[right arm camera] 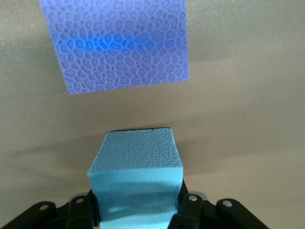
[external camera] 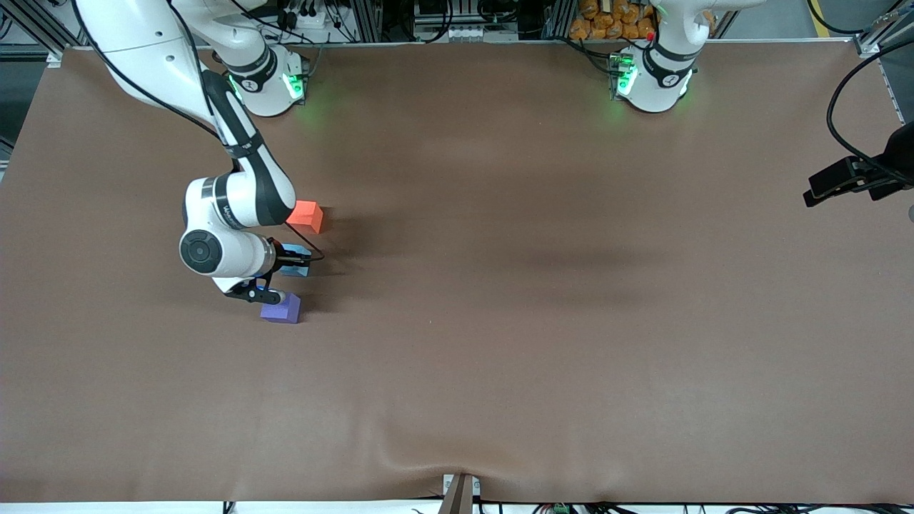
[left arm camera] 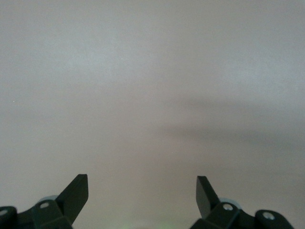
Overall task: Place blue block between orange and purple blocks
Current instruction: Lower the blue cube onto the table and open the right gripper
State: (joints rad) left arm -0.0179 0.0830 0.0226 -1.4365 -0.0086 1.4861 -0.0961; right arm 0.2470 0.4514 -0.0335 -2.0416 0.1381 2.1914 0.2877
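The blue block (right arm camera: pixel 136 179) sits clamped in the right pincer (right arm camera: pixel 138 210), low over the table (external camera: pixel 543 321) in the gap between the orange block (external camera: pixel 308 215) and the purple block (external camera: pixel 283 309). To finish well, lower it straight, keep its faces square to the purple block, and release only once it rests flat. The left pincer (left arm camera: pixel 143 198) waits spread wide over bare table.

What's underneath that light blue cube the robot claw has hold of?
Under the blue block, gripped by the right gripper, only brown table shows around it. Its underside is hidden, so whether it touches the table is unclear.
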